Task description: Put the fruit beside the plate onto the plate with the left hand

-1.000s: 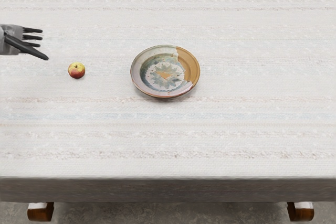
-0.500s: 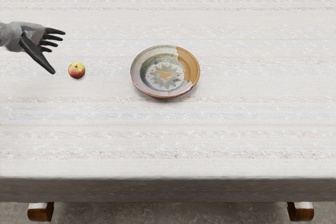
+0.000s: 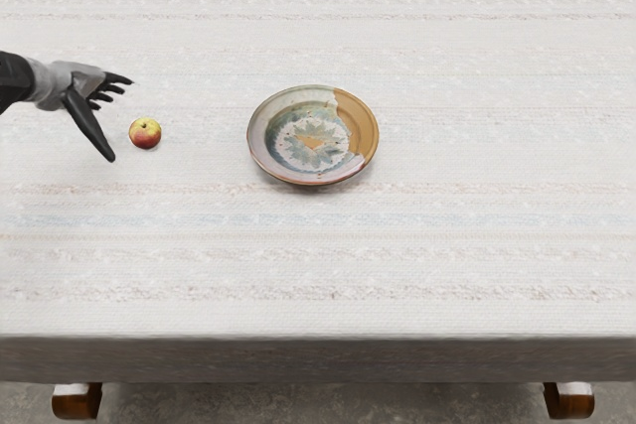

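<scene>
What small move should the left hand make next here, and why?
Probably a short reach rightward and down, bringing the open left hand around the small red-and-yellow apple. Its fingers are spread and hold nothing; the apple lies just right of it, untouched, left of the round glazed ceramic plate.

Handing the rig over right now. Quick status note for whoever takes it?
Left hand: open, holds nothing, just left of the apple, not touching it.
Right hand: not in view.
Apple lies on the table, left of the plate; nothing is on the plate.
Done: nothing yet, no grasp.
Left: grasp the apple, carry it right, set it on the plate.
</scene>
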